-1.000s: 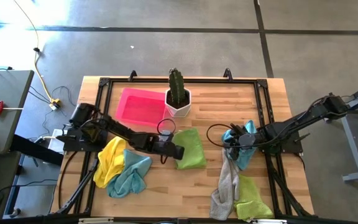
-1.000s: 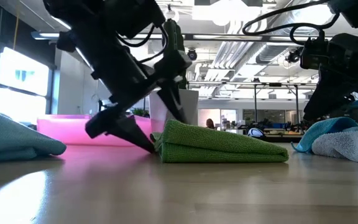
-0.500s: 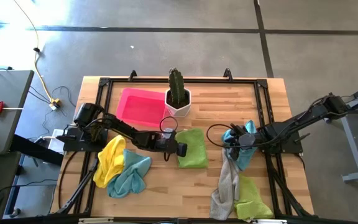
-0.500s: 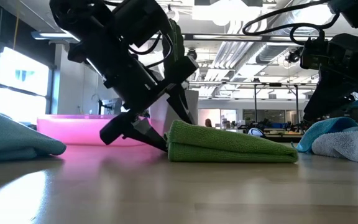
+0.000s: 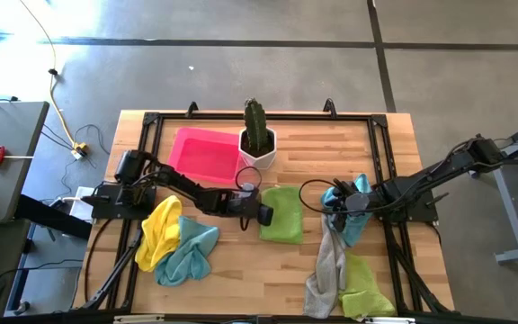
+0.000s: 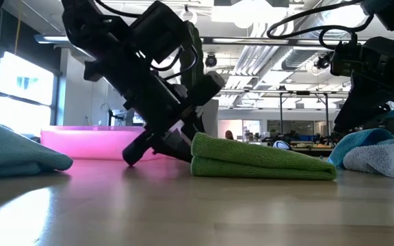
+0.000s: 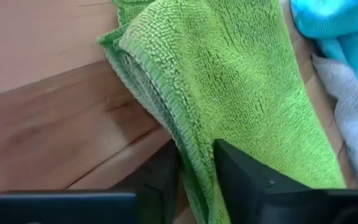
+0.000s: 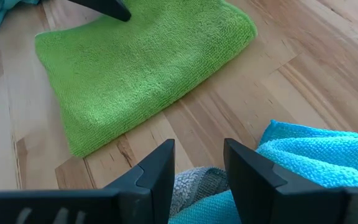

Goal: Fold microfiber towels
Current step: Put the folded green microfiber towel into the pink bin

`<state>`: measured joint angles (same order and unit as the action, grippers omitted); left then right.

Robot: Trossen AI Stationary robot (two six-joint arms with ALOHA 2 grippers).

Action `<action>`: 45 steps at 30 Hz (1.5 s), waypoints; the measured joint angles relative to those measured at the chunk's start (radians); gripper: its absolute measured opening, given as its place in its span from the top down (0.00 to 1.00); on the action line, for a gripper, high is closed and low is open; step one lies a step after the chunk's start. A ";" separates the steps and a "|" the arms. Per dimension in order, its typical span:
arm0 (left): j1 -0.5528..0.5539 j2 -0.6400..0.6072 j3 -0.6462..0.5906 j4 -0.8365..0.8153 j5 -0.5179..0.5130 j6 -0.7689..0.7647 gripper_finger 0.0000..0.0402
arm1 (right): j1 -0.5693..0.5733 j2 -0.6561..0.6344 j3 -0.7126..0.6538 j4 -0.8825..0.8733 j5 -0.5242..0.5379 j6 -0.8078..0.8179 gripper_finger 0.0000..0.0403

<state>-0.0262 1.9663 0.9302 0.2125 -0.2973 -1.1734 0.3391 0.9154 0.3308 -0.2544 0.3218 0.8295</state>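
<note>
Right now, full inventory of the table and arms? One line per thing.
Folded lime green towel: 1, lime green, table centre, beside the left gripper.
Second lime green towel: 1, lime green, near right corner, partly under the grey towel.
Grey towel: 1, grey, draped from the right gripper toward the near edge.
Light blue towel: 1, light blue, bunched at the right gripper.
Second light blue towel: 1, light blue, crumpled near left.
Yellow towel: 1, yellow, near left, overlapping that blue one.
Pink tray: 1, pink, far left of centre.
Cactus pot: 1, green in white pot, far centre, next to the tray.
Left gripper: pinching the folded lime towel's edge.
Right gripper: open, above the blue and grey towels.
</note>
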 joint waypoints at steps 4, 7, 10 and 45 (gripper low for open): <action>0.011 0.000 -0.001 0.013 0.027 0.099 0.94 | 0.000 0.000 0.000 0.000 0.000 0.000 0.68; 0.014 0.002 -0.003 0.036 0.063 0.169 0.98 | 0.000 0.000 0.000 0.000 0.000 0.000 0.68; 0.015 -0.007 0.000 0.034 0.112 0.225 0.98 | 0.000 0.000 0.000 0.000 0.000 0.001 0.68; 0.471 -0.575 0.061 -0.855 0.047 1.124 1.00 | 0.000 0.000 0.000 0.001 0.000 0.002 0.68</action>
<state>0.4445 1.3918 0.9909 -0.6430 -0.2502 -0.0492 0.3393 0.9154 0.3309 -0.2539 0.3218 0.8318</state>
